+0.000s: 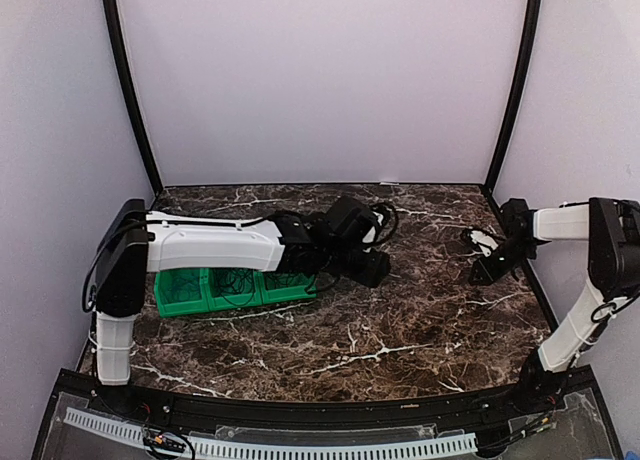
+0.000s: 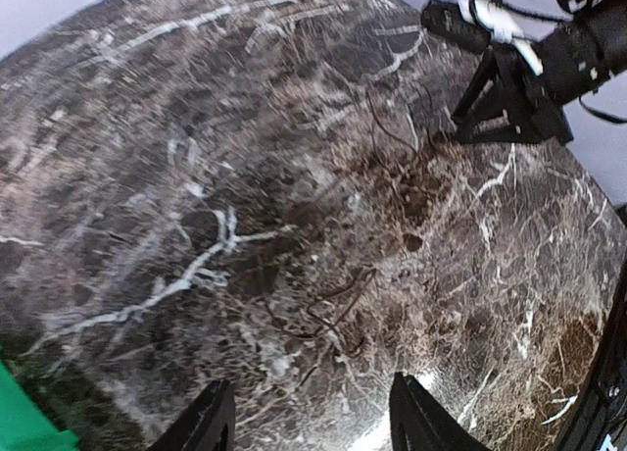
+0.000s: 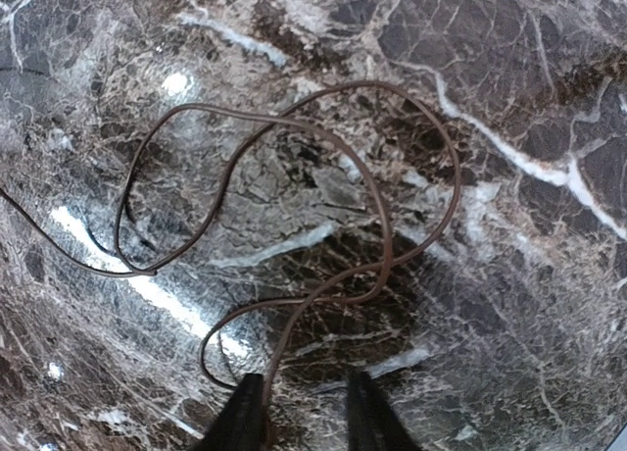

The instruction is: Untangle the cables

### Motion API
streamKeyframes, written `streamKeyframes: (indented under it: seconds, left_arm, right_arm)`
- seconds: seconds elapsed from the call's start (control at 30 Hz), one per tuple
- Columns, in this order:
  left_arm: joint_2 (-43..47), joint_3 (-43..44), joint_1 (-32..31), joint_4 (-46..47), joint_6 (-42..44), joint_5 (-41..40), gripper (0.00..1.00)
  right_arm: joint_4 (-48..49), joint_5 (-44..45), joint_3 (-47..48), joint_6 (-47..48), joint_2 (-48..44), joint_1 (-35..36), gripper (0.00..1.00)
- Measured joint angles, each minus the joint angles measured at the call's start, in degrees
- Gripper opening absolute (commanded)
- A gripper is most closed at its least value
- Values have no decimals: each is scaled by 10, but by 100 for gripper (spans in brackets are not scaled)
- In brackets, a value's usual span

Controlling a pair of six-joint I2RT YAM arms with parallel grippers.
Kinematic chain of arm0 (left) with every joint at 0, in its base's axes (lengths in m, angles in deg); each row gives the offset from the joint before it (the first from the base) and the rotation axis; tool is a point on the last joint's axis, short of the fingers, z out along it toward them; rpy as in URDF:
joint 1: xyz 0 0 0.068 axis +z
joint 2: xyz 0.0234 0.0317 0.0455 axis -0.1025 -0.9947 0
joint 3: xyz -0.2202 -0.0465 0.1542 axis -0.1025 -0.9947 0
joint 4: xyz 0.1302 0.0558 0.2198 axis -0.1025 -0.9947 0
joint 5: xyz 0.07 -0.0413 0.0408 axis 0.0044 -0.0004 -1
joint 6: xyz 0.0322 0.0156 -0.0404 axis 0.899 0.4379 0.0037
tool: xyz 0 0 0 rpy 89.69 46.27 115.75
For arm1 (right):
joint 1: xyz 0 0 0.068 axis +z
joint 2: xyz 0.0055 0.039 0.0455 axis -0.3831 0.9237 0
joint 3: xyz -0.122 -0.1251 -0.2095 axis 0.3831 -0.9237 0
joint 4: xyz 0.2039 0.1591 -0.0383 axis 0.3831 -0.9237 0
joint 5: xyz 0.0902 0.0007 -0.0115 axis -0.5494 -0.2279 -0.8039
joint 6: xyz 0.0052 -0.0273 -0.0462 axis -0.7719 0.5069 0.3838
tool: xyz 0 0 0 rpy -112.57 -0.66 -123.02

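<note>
The setting presents as a robotics test cell of the laboratory kind. Two white-and-black robot arms, the left arm (image 1: 210, 245) and the right arm (image 1: 575, 325), are mounted at the near edge of a dark marble-patterned table (image 1: 400, 320). Plain white panels (image 1: 320, 80) enclose the table on three sides, with curved black frame tubes (image 1: 128, 90) at the corners. A slotted white cable duct (image 1: 300, 447) runs along the front edge
</note>
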State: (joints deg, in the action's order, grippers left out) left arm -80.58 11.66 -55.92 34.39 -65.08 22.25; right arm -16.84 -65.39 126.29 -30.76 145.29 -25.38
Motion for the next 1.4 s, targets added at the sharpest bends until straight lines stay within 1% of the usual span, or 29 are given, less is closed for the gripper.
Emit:
streamKeyframes:
  seconds: [0.07, 0.1, 0.13, 0.23, 0.37, 0.63, 0.83, 0.87, 0.93, 0.97, 1.1, 1.23, 1.33, 1.4]
  left_arm:
    - [-49, 24, -5, 0, -6, 26, 55]
    - [-66, 33, -6, -2, -10, 35, 54]
    - [-85, 45, -7, -8, -16, 43, 54]
    - [-125, 66, -10, -16, -37, 65, 55]
    - [-140, 70, -10, -19, -66, 90, 53]
    - [-167, 81, -9, 0, -104, 113, 36]
    - [-188, 84, -5, 16, -116, 123, 15]
    - [-188, 84, -5, 17, -118, 123, 9]
    - [-188, 84, -3, 20, -117, 122, 1]
    - [-188, 83, -3, 22, -115, 121, 0]
    - [-187, 76, -2, 36, -107, 112, 0]
    - [-172, 48, -2, 34, -97, 85, 0]
    - [-130, 17, -2, 4, -84, 47, 0]
    - [-85, -15, -2, -16, -75, 16, 0]
  right_arm:
    - [0, -7, 0, 1, 5, 0, 7]
    - [1, -10, -1, 5, 7, 0, 2]
    - [1, -13, -1, 3, 9, 0, 0]
    - [2, -20, -2, 5, 12, 0, 0]
    - [3, -27, -3, 5, 13, 0, 0]
    - [4, -31, -3, 5, 13, 0, 0]
    - [4, -34, -3, 5, 13, 0, 0]
    - [4, -35, -3, 5, 13, 0, 0]
    - [4, -37, -4, 5, 13, 0, 0]
    - [4, -37, -4, 5, 13, 0, 0]
    - [4, -38, -6, 5, 13, 0, 0]
    - [4, -35, -6, 3, 13, 0, 0]
    - [6, -25, -6, 1, 13, -3, 0]
    - [9, -20, -6, -2, 13, -10, 0]
